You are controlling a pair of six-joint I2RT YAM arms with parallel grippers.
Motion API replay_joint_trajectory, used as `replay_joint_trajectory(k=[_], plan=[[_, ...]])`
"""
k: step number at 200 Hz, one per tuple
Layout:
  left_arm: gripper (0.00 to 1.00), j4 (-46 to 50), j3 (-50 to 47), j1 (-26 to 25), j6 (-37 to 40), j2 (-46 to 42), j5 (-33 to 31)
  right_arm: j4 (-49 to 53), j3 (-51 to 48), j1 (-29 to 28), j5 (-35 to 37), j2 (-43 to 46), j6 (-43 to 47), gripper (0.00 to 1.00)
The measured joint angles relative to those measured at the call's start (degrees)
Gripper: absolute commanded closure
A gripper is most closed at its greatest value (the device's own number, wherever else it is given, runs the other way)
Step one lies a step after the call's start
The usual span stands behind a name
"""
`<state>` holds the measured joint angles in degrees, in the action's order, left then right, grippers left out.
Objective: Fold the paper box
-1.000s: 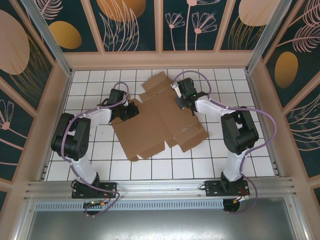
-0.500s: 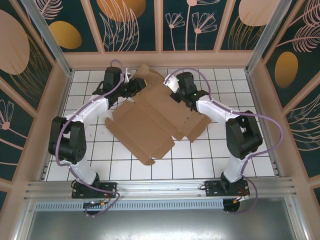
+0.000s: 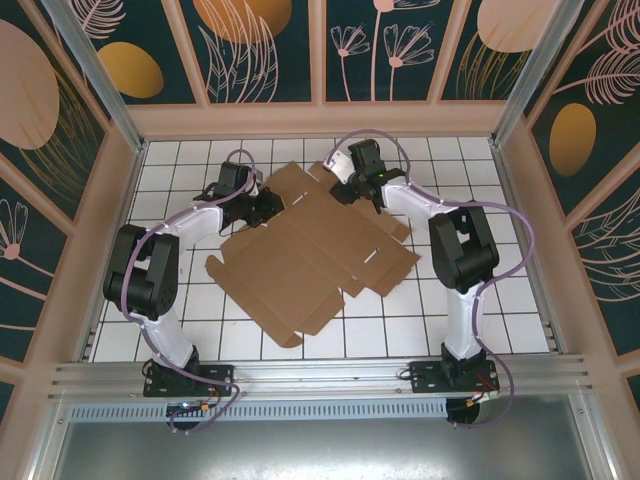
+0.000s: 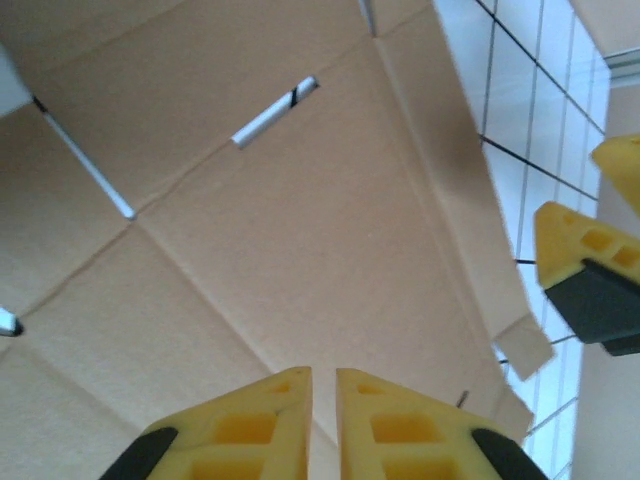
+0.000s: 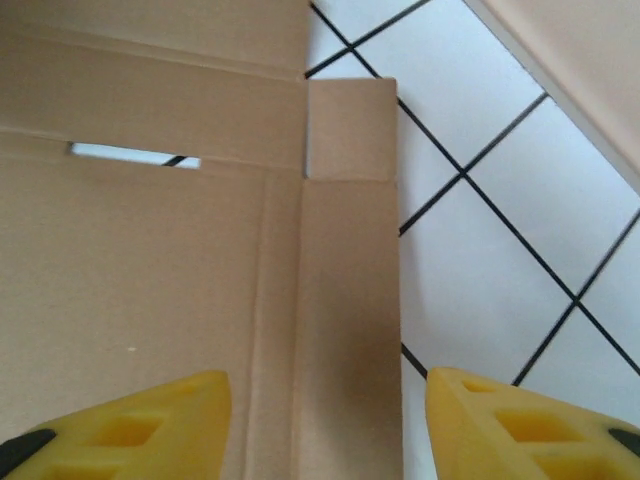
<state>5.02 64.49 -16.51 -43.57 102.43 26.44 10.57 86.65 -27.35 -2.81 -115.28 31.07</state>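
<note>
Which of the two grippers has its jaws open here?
The right gripper: its fingers stand wide apart over an edge of the paper box, while the left gripper has its fingers nearly touching.

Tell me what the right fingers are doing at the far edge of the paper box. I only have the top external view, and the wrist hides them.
Observer: In the right wrist view, the right fingers stand wide apart. The narrow edge strip of the paper box lies in line between them, and nothing is pinched.
Operator: And the left fingers?
Observer: In the left wrist view, the left fingers are almost together, with a thin gap and no cardboard between them. They point at the flat sheet.
Operator: What is at the end of that strip?
Observer: A small square tab, with a narrow slot cut on the crease beside it.
</note>
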Motion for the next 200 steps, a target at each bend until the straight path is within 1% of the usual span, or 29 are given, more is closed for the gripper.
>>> replay_joint_trajectory(k=[11,25,32,39,59,85,121,153,200], plan=[[0.91,0.0,-0.6,0.0,0.5,0.0,-1.0,0.1,0.8,0.0,1.5,0.0,-2.4,0.54],[0.92,0.1,-1.8,0.0,1.1,0.0,-2.1,0.1,1.3,-0.1,3.0,0.6,-6.6,0.60],[0.92,0.2,-2.6,0.0,1.3,0.0,-2.9,0.4,1.0,-0.1,3.6,1.4,-8.8,0.69],[0.92,0.2,-3.3,0.0,1.4,0.1,-3.3,0.6,0.2,-0.2,3.9,2.4,-10.8,0.80],[0.94,0.4,-5.3,0.0,1.6,0.1,-4.6,2.1,-4.0,-1.1,4.8,6.6,-17.9,1.00],[0.99,1.3,-6.8,-0.2,2.0,0.1,-6.1,6.3,-7.7,-3.6,7.4,8.4,-27.2,1.00],[1.00,1.7,-8.5,-1.0,2.8,0.0,-7.7,9.7,-14.5,-7.4,9.0,7.7,-34.5,1.00],[1.00,1.4,-12.4,-2.4,2.9,-0.6,-7.7,10.0,-15.6,-8.2,9.9,3.5,-36.6,1.00],[1.00,0.0,-16.6,-4.5,3.0,-3.5,-7.7,8.7,-11.3,-8.3,10.9,0.0,-37.0,1.00]])
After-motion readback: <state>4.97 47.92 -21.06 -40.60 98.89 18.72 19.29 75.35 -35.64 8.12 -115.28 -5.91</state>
